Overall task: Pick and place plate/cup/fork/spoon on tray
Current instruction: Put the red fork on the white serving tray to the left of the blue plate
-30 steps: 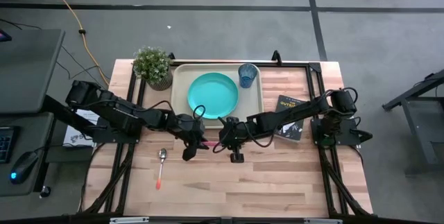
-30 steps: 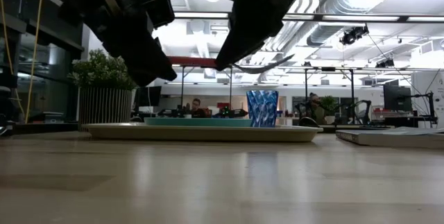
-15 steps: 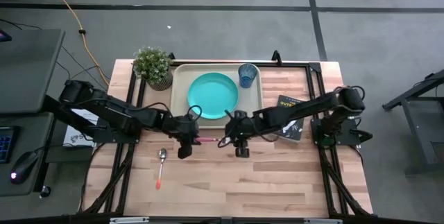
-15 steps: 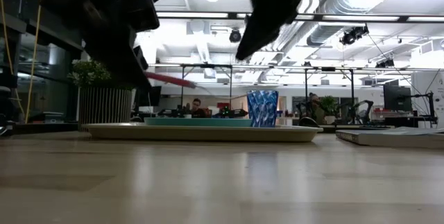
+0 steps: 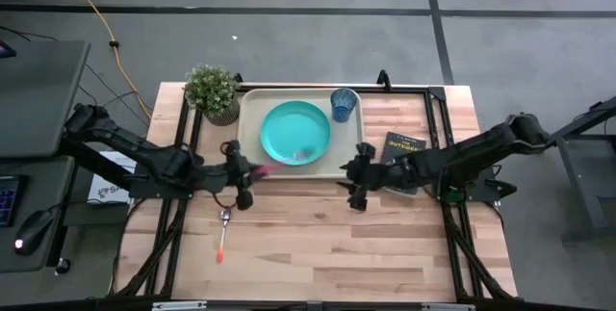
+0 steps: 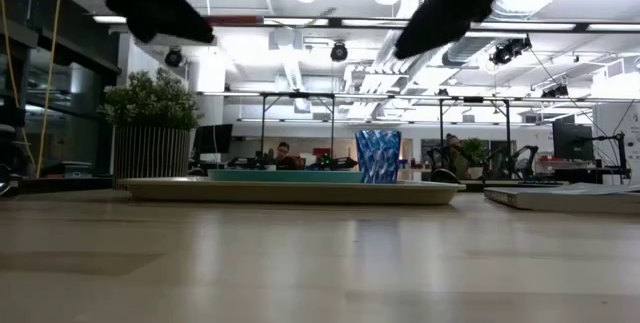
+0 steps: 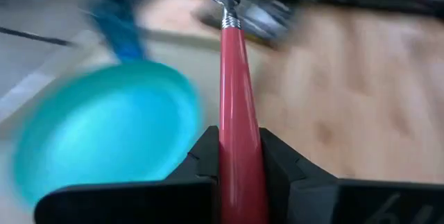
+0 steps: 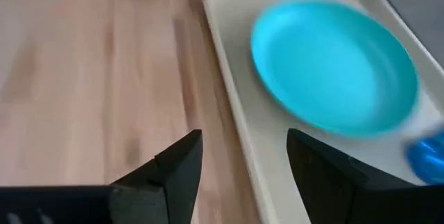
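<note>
The fork (image 7: 232, 57), silver tines and red-pink handle, is held by my left gripper (image 5: 246, 169), shut on it near the tray's near left corner. Its tines (image 5: 300, 154) reach over the turquoise plate (image 5: 294, 126). The plate lies flat in the beige tray (image 5: 252, 118), and the blue cup (image 5: 344, 104) stands upright in the tray's far right corner. On the wood, nearer than my left gripper, lies the orange-handled spoon (image 5: 223, 230). My right gripper (image 5: 350, 180) is open with nothing between its fingers, just off the tray's near right corner. My left gripper pinches the fork's red-pink handle (image 7: 239, 123) between its two fingers (image 7: 202, 156). The fingers come from the table's left, and the fork runs on along them, tines away from the gripper. The fork is lifted clear, its tine end over the plate's near part.
A potted plant (image 5: 214, 92) stands at the tray's far left corner. A dark book (image 5: 400, 147) lies right of the tray, partly under my right arm. Bare wood fills the near half of the table (image 5: 327, 253).
My right gripper has opened, let go of the fork and drawn back toward the table's right edge. My left gripper, still shut on the handle, has carried the fork toward the left and far edges and upward; the tines now reach over the plate.
</note>
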Controlling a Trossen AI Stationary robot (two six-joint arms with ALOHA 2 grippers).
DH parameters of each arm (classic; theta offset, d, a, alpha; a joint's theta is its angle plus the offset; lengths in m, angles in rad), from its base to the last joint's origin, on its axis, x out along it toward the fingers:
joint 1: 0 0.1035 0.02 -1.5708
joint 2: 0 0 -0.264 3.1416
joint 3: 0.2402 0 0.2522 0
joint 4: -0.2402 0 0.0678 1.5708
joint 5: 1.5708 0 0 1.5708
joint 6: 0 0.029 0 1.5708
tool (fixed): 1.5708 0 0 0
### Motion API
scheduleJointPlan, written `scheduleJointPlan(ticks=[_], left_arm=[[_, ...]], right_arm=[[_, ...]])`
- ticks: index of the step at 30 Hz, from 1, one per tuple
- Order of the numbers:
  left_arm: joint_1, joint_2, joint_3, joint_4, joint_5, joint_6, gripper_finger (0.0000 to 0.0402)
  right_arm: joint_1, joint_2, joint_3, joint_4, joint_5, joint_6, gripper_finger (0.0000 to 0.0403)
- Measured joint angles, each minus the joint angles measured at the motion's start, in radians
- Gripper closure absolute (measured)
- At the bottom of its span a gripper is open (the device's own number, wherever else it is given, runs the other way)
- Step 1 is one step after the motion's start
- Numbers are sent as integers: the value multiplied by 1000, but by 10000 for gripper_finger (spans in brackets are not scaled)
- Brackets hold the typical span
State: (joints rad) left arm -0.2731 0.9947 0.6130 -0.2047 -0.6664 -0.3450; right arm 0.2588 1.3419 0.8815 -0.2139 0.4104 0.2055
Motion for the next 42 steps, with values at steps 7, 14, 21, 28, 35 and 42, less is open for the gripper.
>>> scheduleJointPlan(ticks=[7, 14, 21, 28, 35, 42], left_arm=[[22, 121, -48, 321, -273, 43, 373], [62, 341, -81, 769, -285, 206, 373], [62, 428, -80, 910, -280, 253, 373], [61, 430, -80, 918, -279, 252, 373], [61, 430, -80, 938, -261, 244, 373], [65, 430, -80, 934, -261, 263, 373]], right_arm=[[-76, 55, -342, 1101, 6, -130, 201], [-184, 181, -349, 1426, 28, -91, 201], [-236, 228, -260, 1411, 34, -73, 201], [-240, 229, -203, 1388, 50, -75, 201], [-240, 229, -117, 1188, 117, -47, 231], [-239, 229, -78, 1129, 164, -52, 356]])
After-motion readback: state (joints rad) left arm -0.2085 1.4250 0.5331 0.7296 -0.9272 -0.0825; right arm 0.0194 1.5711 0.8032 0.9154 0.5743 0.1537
